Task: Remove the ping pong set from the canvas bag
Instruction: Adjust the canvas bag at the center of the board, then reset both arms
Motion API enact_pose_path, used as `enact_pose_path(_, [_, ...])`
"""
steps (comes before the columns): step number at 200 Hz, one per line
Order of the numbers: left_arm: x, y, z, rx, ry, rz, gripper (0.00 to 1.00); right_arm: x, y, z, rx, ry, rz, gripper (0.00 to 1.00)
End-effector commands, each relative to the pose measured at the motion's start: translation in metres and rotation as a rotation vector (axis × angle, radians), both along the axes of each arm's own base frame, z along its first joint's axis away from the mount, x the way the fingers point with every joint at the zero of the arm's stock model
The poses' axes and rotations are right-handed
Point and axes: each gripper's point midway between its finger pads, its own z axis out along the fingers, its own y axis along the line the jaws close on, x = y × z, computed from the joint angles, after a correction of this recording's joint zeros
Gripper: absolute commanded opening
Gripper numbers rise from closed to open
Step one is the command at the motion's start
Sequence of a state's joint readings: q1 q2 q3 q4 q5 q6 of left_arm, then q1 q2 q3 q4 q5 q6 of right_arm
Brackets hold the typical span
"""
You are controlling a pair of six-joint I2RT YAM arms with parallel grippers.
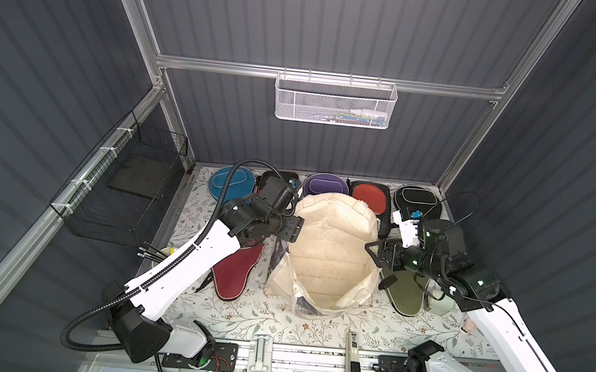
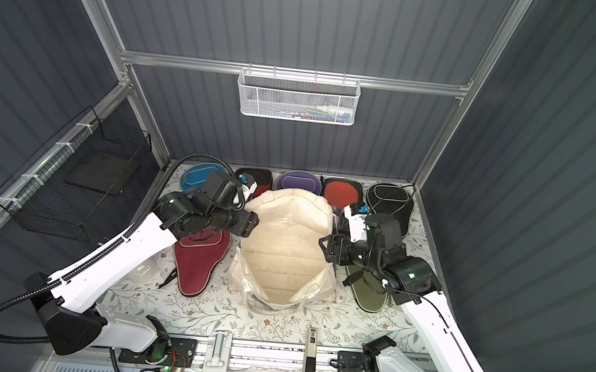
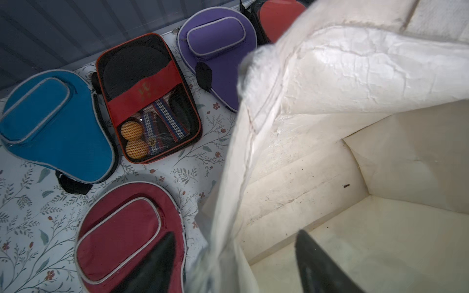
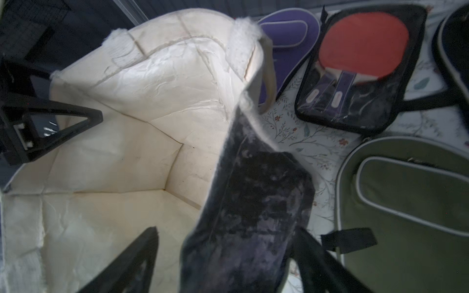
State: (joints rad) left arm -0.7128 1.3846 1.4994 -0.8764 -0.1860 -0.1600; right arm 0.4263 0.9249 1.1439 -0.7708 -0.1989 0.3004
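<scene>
The canvas bag [image 1: 332,243] [image 2: 287,238] stands open mid-table, and its cream inside shows bare. My left gripper [image 3: 237,234] [image 1: 297,230] is open astride the bag's left wall. My right gripper [image 4: 225,229] [image 1: 371,249] is open astride the marbled right wall. The ping pong set lies around the bag. At the back are a blue case [image 3: 53,126], a pack with orange balls [image 3: 148,99], a purple case [image 3: 218,50], a red-paddle pack [image 4: 363,66] and a black case [image 1: 416,199]. A maroon case [image 3: 127,236] lies left, an olive case [image 4: 406,210] right.
A black wire basket [image 1: 130,192] hangs on the left wall and a white mesh basket [image 1: 335,102] on the back rail. A small tool [image 1: 352,351] lies at the front edge of the floral table [image 1: 256,318]. A pale cup [image 1: 440,304] sits beside the olive case.
</scene>
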Motion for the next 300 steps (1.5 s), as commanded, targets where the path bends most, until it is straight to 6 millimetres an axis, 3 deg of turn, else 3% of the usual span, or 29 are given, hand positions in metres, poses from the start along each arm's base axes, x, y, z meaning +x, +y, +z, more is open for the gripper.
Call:
enact_pose_path(1, [0.001,0.022,0.038,0.042,-0.122,0.022,1.00,0.006,-0.020,0.035,-0.024,-0.101,-0.045,0.99])
enact_pose_path(41, [0.012,0.078,0.077,0.005,-0.265,0.159,1.00,0.028,-0.066,0.074,-0.060,-0.245,-0.178,0.99])
enact_pose_path(52, [0.020,0.094,0.077,-0.082,-0.297,0.192,1.00,0.037,-0.079,0.078,-0.049,-0.286,-0.225,0.99])
enact_pose_path(55, [0.024,0.100,0.063,-0.083,-0.283,0.207,1.00,0.040,-0.083,0.078,-0.043,-0.295,-0.238,0.99])
enact_pose_path(65, [0.035,0.115,0.044,-0.104,-0.286,0.254,1.00,0.049,-0.097,0.077,-0.027,-0.321,-0.289,0.99])
enact_pose_path(81, [0.052,0.131,0.001,-0.116,-0.218,0.315,1.00,0.066,-0.112,0.063,-0.010,-0.326,-0.331,0.99])
enact_pose_path(97, [0.067,0.138,-0.032,-0.109,-0.196,0.355,1.00,0.083,-0.127,0.035,-0.062,-0.333,-0.383,0.99])
enact_pose_path(121, [0.083,0.145,-0.056,-0.104,-0.295,0.404,1.00,0.098,-0.143,-0.008,-0.127,-0.402,-0.448,0.99])
enact_pose_path(148, [0.095,0.159,-0.084,-0.030,-0.343,0.455,1.00,0.100,-0.145,-0.052,-0.136,-0.474,-0.455,0.99])
enact_pose_path(193, [0.101,0.173,-0.135,0.018,-0.369,0.484,1.00,0.113,-0.145,-0.100,-0.153,-0.453,-0.443,0.99])
enact_pose_path(218, [0.101,0.179,-0.148,0.032,-0.401,0.488,1.00,0.123,-0.143,-0.119,-0.163,-0.444,-0.431,0.99])
enact_pose_path(223, [0.101,0.181,-0.150,0.032,-0.413,0.490,1.00,0.125,-0.143,-0.131,-0.171,-0.419,-0.433,0.99])
enact_pose_path(266, [0.097,0.195,-0.186,0.044,-0.433,0.492,1.00,0.127,-0.149,-0.151,-0.215,-0.467,-0.473,0.99])
enact_pose_path(300, [0.097,0.207,-0.181,0.046,-0.510,0.527,1.00,0.126,-0.154,-0.148,-0.251,-0.525,-0.496,0.99])
